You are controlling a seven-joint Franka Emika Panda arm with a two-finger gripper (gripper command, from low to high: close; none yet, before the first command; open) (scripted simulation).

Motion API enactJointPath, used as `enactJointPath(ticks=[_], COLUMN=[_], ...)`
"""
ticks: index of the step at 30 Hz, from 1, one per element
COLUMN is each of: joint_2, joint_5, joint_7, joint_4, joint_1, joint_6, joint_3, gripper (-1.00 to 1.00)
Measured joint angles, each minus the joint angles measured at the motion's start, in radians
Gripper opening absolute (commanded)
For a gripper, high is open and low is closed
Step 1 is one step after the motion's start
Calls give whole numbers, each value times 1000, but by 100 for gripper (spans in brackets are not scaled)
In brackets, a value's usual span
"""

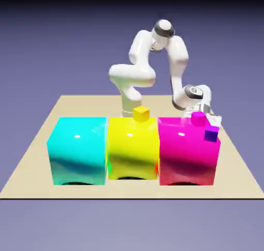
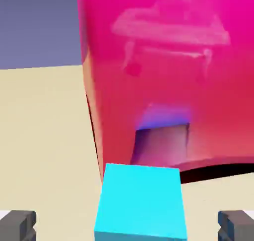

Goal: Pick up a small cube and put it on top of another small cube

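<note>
The hand (image 2: 127, 225) is wide open, its fingers (image 2: 19, 225) flanking a cyan cube (image 2: 141, 203) on the counter (image 2: 44, 136) behind the big magenta block (image 1: 188, 152), apparently lined up for a grasp. 3 possible targets, a yellow cube (image 1: 141, 113), a magenta cube (image 1: 198, 118) and a dark blue cube, sit atop the big blocks.

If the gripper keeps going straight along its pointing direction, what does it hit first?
Most likely the small cyan cube: in the hand view it sits centred between the open jaws, nearest the gripper. The large magenta cube stands beyond it. Exact depth is unclear.

no readable text, labels, numbers or signs on anything in either view
</note>
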Motion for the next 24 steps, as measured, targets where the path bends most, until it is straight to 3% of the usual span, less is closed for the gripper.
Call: enactJointPath(ticks=[5, 6, 14, 24], joint_2=[-112, -125, 8, 89], joint_5=[12, 14, 8, 85], joint_7=[23, 26, -17, -405], joint_4=[38, 43, 4, 126], joint_1=[-181, -203, 2, 70], joint_6=[150, 168, 3, -209], joint_3=[124, 139, -2, -346], gripper=[0, -100, -100, -100])
